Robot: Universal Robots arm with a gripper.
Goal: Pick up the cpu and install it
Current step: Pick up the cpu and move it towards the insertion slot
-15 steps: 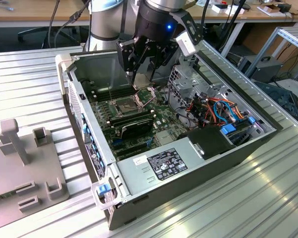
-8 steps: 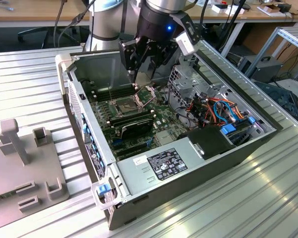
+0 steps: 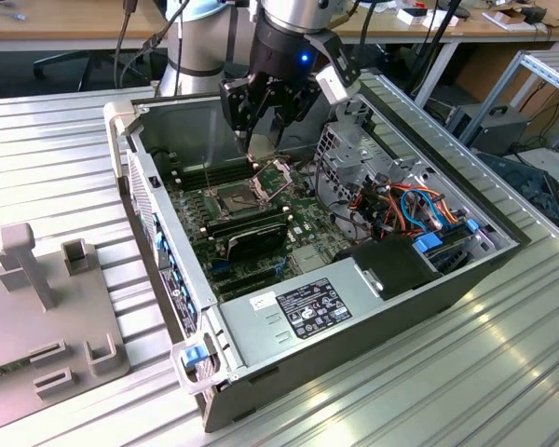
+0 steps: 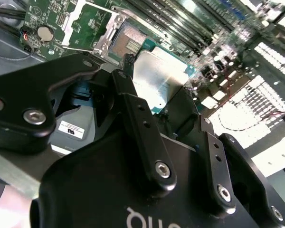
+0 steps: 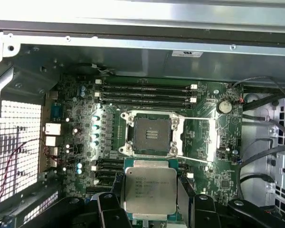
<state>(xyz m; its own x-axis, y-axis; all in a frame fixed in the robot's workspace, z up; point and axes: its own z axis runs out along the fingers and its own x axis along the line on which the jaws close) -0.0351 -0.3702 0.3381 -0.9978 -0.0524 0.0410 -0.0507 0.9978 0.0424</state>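
Inside the open case [image 3: 354,312], above the motherboard [image 5: 205,142] — gripper [image 5: 149,202] clamped on the cpu [image 5: 149,186] by two opposite edges. Chip clear of the board, just short of the open socket [image 5: 152,134], metal face toward the first wrist camera, edges square with the socket's; outline near-square — no clear long axis.
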